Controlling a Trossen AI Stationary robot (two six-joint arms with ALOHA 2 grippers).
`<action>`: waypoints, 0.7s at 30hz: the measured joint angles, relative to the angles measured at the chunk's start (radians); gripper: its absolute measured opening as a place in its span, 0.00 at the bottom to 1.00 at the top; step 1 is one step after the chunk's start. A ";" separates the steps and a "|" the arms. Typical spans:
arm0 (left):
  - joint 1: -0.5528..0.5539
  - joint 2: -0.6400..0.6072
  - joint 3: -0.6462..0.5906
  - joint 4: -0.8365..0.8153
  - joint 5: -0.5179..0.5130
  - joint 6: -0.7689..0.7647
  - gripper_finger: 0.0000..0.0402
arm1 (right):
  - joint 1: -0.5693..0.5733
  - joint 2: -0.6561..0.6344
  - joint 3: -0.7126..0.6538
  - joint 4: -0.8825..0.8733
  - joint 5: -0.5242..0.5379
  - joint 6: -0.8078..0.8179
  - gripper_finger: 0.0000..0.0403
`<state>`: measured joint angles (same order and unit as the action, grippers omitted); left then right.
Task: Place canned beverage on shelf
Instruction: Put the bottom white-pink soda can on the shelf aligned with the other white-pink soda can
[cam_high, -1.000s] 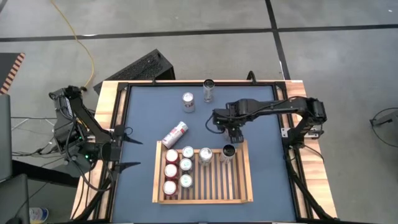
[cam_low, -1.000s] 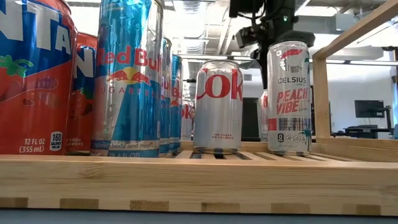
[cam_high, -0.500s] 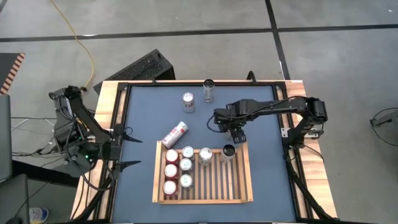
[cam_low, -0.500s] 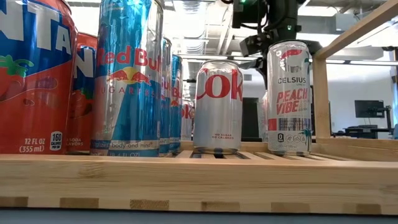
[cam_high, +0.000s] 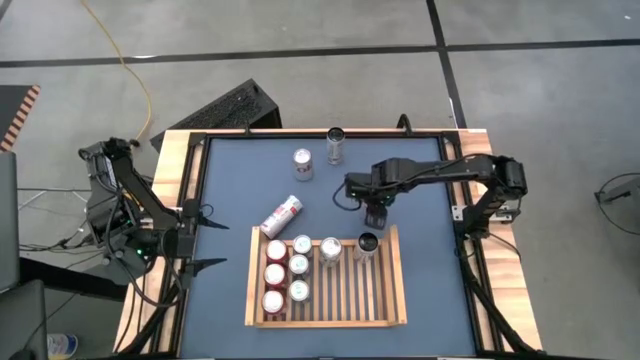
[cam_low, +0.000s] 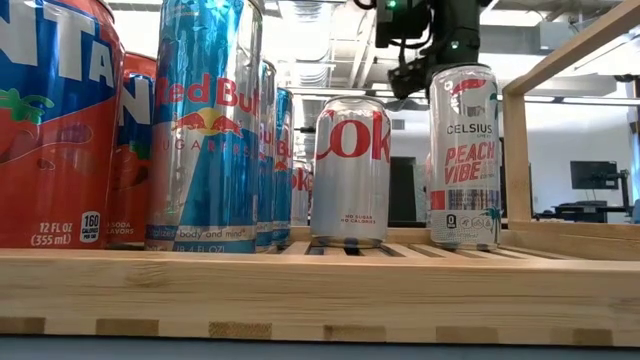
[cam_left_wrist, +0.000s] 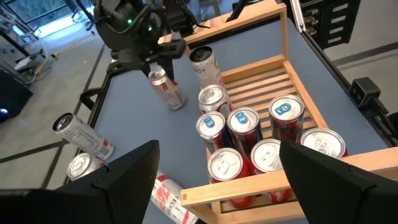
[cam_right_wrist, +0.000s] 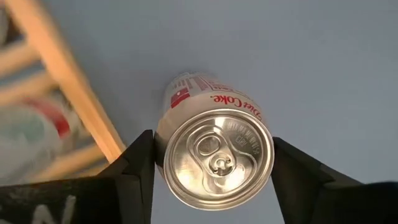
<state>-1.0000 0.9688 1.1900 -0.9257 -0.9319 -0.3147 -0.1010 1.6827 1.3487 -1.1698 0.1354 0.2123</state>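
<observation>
Grasp step: right pincer (cam_high: 375, 208) straddles the Diet Coke can (cam_right_wrist: 214, 155); whether it is clenched cannot be told. Next: clamp, lift over the shelf (cam_high: 398, 290) rim beside it.

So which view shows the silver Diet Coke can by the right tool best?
The right wrist view: the silver Diet Coke can fills it, lid and label readable, beside the rim of the light-wood tray. The left wrist view shows it small. In the high view the right tool hides it; the low view doesn't clearly show it.
</observation>
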 joint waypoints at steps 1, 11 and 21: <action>0.000 0.000 0.000 0.000 0.000 0.007 0.80 | -0.006 0.000 0.000 0.001 -0.001 0.057 0.55; 0.000 0.000 0.000 0.000 -0.018 0.044 0.80 | -0.057 0.004 -0.002 0.163 0.030 0.436 0.60; 0.000 0.000 0.000 0.000 -0.019 0.033 0.80 | -0.072 0.007 -0.005 0.238 0.018 0.435 0.60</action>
<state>-0.9997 0.9688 1.1900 -0.9257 -0.9513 -0.2821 -0.1728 1.6897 1.3437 -0.9315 0.1535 0.6476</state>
